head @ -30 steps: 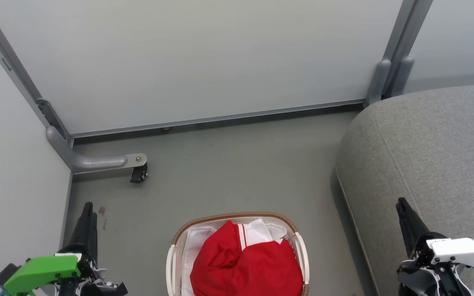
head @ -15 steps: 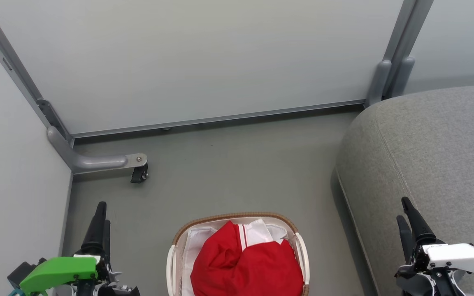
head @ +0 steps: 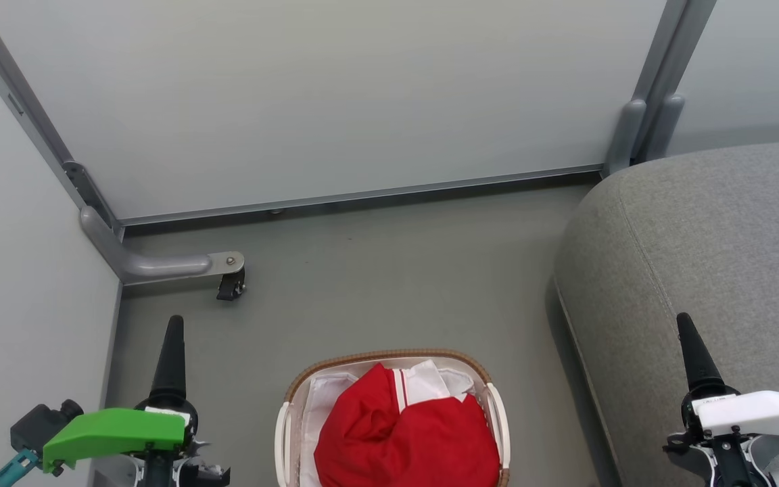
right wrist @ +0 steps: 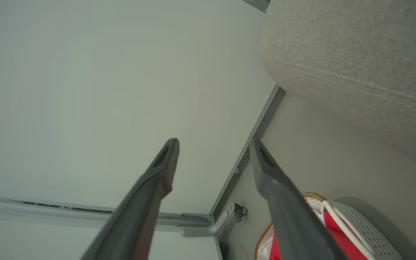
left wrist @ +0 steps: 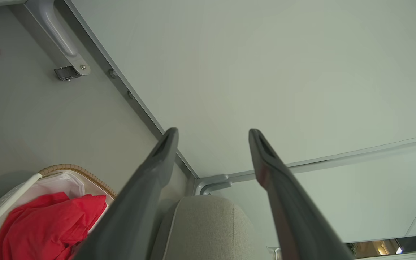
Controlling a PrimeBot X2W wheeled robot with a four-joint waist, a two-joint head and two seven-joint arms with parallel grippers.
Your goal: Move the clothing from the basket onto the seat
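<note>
**Q:** Grippers?

**A:** My left gripper point(left wrist: 213, 133) has its fingers spread wide with nothing between them. My right gripper point(right wrist: 214, 142) is the same, released and empty. From the head camera each is edge-on, so the two fingers read as one dark spike. The wrist cameras show the gap.

**Q:** And the clothing?

**A:** The clothing point(head: 403, 439) lies bunched in the basket point(head: 389, 354), on the floor point(head: 396, 270) between my arms. A white stripe shows on top. I cannot tell how many pieces there are. The frame's bottom edge cuts off the basket's near end. A white liner point(head: 322, 396) peeks out at the far side.

**Q:** The seat?

**A:** The seat point(head: 714, 230) is on my right, near the basket, with a strip of floor between. It runs off the right edge. My right gripper shows against it, but I cannot judge its height above it.
</note>
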